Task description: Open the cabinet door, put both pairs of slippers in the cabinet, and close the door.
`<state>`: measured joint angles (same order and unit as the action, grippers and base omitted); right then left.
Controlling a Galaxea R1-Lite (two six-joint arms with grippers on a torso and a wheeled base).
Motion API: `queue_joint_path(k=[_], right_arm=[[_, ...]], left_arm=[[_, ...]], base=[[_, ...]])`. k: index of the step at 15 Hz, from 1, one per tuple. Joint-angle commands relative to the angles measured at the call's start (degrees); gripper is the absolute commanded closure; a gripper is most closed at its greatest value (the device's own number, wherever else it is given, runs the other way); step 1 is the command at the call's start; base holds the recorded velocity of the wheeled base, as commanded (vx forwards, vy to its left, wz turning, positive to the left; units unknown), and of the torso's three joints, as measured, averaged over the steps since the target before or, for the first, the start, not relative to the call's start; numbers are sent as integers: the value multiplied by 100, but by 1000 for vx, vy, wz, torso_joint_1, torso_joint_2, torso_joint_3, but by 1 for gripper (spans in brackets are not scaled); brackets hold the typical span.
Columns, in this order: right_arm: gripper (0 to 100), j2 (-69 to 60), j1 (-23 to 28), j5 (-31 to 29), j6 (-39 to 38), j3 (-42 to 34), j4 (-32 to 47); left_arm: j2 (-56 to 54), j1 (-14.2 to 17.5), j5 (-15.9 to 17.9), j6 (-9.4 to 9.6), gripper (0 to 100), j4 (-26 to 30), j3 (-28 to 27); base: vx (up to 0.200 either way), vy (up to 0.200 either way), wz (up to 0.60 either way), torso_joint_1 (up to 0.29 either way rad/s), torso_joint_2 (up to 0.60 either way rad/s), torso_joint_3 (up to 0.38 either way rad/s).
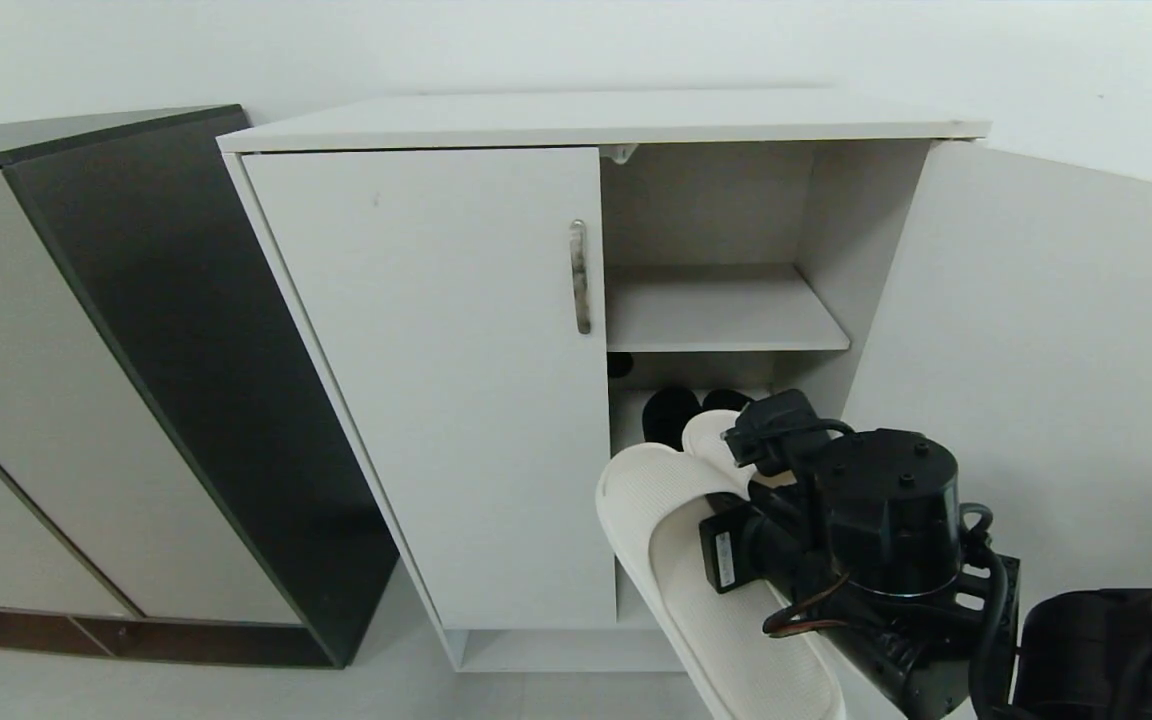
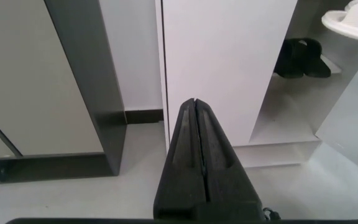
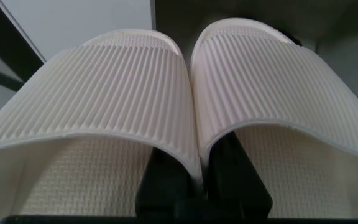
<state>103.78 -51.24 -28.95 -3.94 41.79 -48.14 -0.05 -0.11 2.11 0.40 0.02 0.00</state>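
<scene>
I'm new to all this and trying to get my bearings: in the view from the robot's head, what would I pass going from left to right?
A dark cabinet → closed white door → metal handle → white slippers → open door swung out on the right.

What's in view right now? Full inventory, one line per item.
white cabinet: one, white, centre, against the wall; left door closed, right door swung open
door handle: one, metallic, on the closed left door's inner edge
shelf: one, white, inside the open side
black slippers: one pair, black, inside, on the level below the shelf
white slippers: one pair, white, side by side in front of the opening
dark cabinet: one, dark sides, light doors, left of the white cabinet
left gripper: black, shut, holding nothing, facing the closed door
right gripper: black, clamped on the white slippers
</scene>
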Motion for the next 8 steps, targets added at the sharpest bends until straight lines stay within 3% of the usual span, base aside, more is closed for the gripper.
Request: queue_joint_path(k=[1, 4, 7, 8], right_arm=[[100, 72, -9, 21, 7, -30, -143], [100, 169, -18, 12, 174, -145, -336], [100, 178, -27, 30, 279, -215, -477], [100, 178, -27, 30, 279, -224, -477]], left_arm=[[5, 2, 0, 4, 100, -2, 0], [5, -7, 0, 4, 100, -2, 0], [5, 2, 0, -5, 100, -2, 0], [5, -7, 0, 4, 100, -2, 0]], base=[[0, 0, 0, -2, 110, 95], [0, 0, 0, 1, 22, 14], [0, 0, -600, -2, 5, 9], [0, 0, 0, 0, 0, 0]])
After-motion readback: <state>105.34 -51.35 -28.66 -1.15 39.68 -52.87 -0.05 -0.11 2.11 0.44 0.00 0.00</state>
